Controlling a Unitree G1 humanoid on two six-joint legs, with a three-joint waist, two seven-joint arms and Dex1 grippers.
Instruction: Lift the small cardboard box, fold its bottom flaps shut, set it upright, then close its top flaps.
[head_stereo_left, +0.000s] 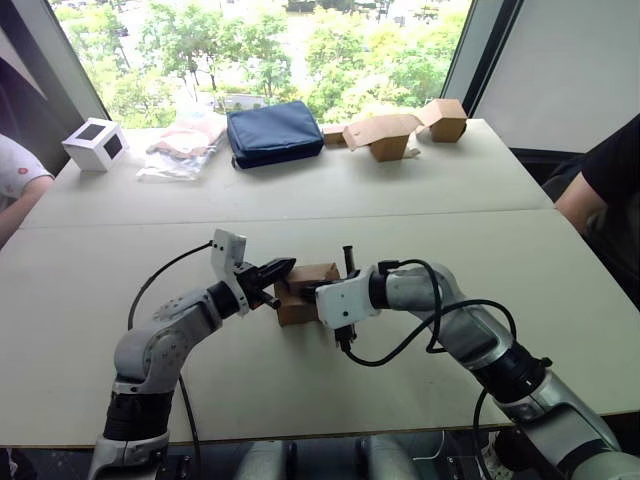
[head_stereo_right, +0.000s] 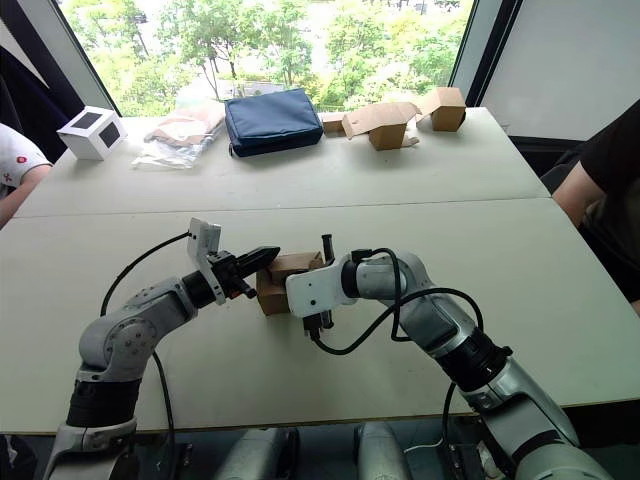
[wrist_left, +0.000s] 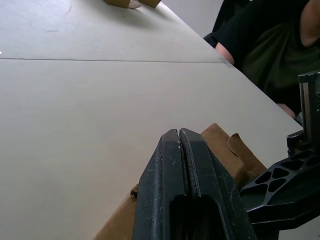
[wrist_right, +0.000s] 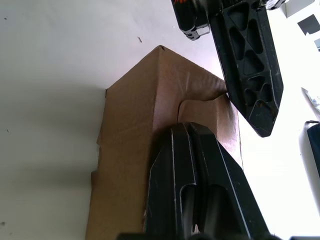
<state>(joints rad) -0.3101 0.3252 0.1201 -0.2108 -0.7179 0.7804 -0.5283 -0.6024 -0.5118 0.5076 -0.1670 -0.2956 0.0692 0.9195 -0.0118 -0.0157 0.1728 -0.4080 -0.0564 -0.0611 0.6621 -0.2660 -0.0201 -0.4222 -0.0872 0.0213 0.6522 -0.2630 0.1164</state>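
While the small cardboard box (head_stereo_left: 303, 292) is flanked by both grippers, the scene is recorded as follows.

Box location: the small cardboard box is seen near the middle of the white table (head_stereo_left: 420, 200), toward its near edge, between the two grippers.
Box condition: a brown flap with a curved, notched edge (wrist_right: 210, 107) is seen lying on the box's upper face in the right wrist view.
Left gripper (head_stereo_left: 285, 266): it is placed at the box's left upper edge; its two black fingers (wrist_left: 185, 165) are pressed together with no gap, and nothing is held between them.
Right gripper (wrist_right: 192, 131): it is laid over the box from the right; its fingers are likewise seen pressed together, resting on the top of the box beside the notched flap.
Gripper relation: the left gripper's tip is seen just beside the right gripper's tip over the box.
Far edge of table: a white cube with a dark window (head_stereo_left: 95, 143), a clear plastic bag (head_stereo_left: 182, 147), a dark blue pouch (head_stereo_left: 274, 132) and larger tan boxes (head_stereo_left: 395, 130) are set out well apart from the task box.
Persons: an arm in a white sleeve (head_stereo_left: 15, 175) is seen at the left, and a person in black (head_stereo_left: 610, 190) at the right.
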